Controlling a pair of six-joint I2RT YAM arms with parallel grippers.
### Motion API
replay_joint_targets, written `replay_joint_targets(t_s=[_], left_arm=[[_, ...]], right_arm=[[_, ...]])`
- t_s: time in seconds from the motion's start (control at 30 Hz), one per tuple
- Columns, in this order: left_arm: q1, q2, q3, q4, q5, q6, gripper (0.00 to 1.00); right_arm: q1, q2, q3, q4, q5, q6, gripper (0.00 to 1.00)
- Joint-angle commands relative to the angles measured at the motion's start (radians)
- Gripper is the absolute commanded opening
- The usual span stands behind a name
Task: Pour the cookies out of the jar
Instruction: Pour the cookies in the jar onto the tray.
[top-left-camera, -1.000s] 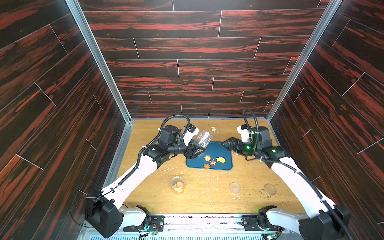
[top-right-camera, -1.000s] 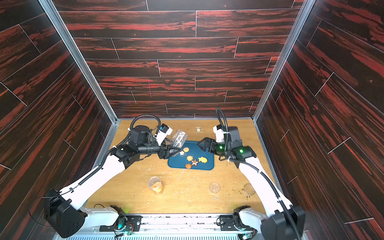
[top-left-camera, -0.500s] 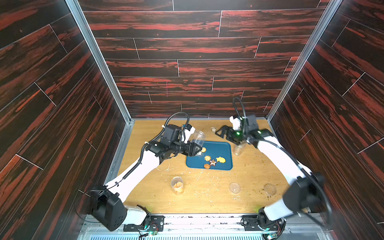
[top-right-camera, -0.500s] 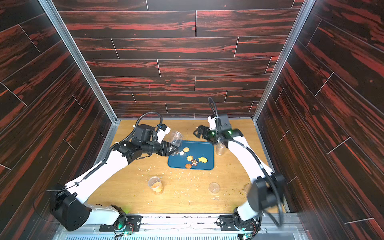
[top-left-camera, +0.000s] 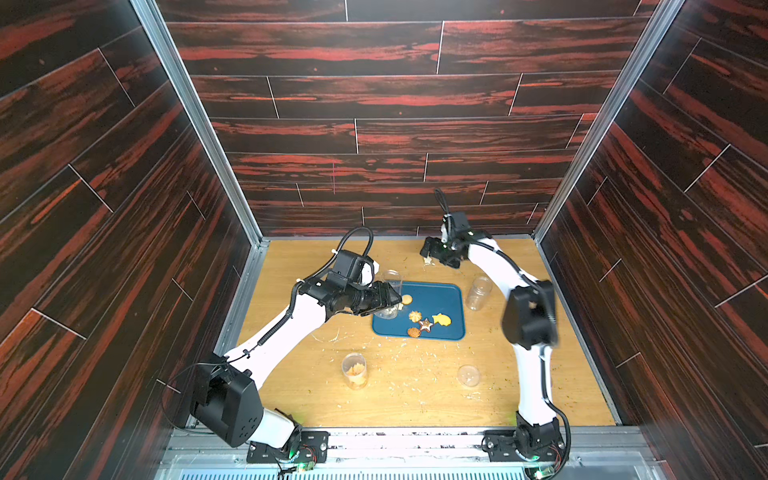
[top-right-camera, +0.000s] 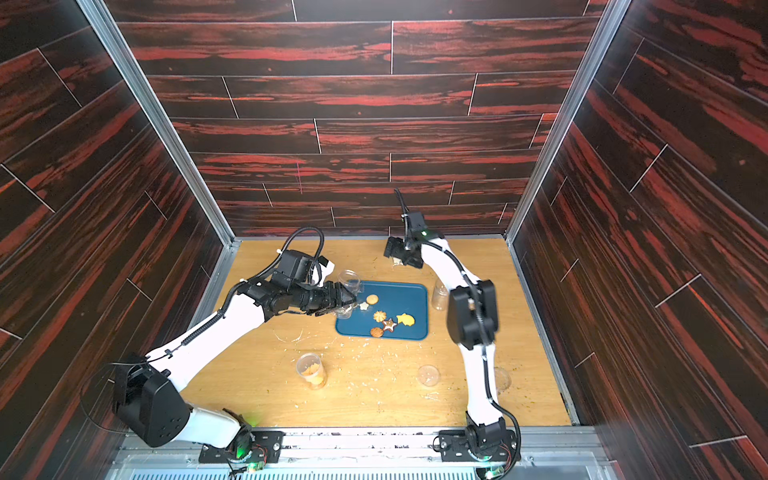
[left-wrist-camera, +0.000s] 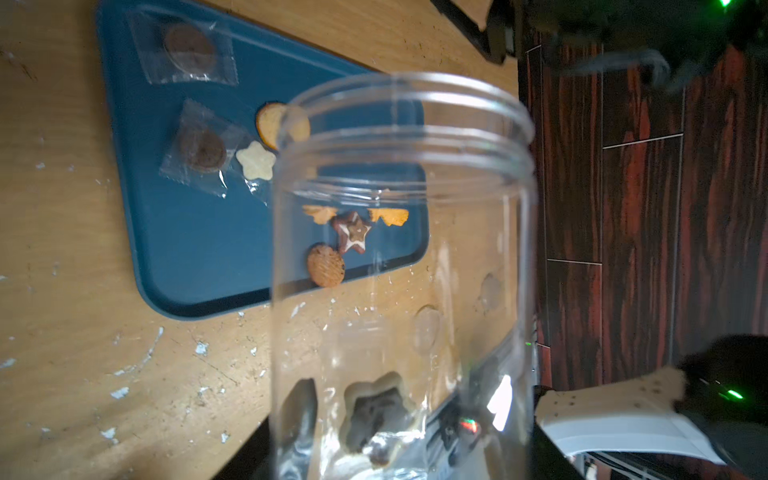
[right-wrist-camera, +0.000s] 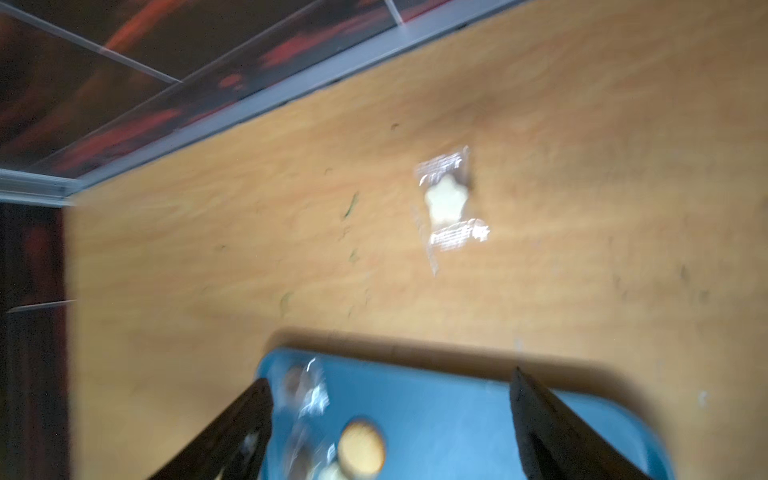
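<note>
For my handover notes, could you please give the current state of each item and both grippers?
left gripper: shut on held jar
held jar: lid off, seemingly one piece left inside
cookies: lying on tray
tray: flat on table
right gripper: open, empty
wrapped star cookie: on table, off tray
side jar: upright, looks empty
front jar: upright, partly filled
lid: lying flat on table

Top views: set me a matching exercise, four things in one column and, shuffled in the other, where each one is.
Things
1. open clear jar
2. brown star cookie
3. wrapped pale star cookie
4. jar holding cookies

Places
A. lying on the blue tray
B. upright on the table, between the tray and the arm bases
C. clamped in the jaws of the left gripper, at the tray's edge
D. lying on the bare table beyond the tray's far edge

Pairs: 1-C, 2-A, 3-D, 4-B
</note>
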Motion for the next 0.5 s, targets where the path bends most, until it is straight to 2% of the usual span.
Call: replay_joint_targets(t_s=[0.0, 0.07, 0.17, 0.27, 0.47], left_arm=[[0.006, 0.012, -0.01, -0.028, 0.034, -0.033, 0.46], [0.008, 0.02, -0.01, -0.028, 0.051, -0.036, 0.46], [0.008, 0.049, 0.005, -0.02, 0.114, -0.063, 0.46], [0.009, 0.074, 0.019, -0.014, 0.169, -0.1, 0.47], [0.012, 0.091, -0.029, 0.028, 0.212, -0.186, 0.47]], right_arm=[[0.008, 0.166, 0.233, -0.204, 0.084, -0.048, 0.93], [0.006, 0.264, 0.381, -0.276, 0.096, -0.064, 0.93], [0.004, 0.35, 0.483, -0.313, 0.101, -0.061, 0.93], [0.004, 0.36, 0.452, -0.287, 0.111, -0.062, 0.93], [0.004, 0.373, 0.412, -0.234, 0.124, -0.087, 0.91]])
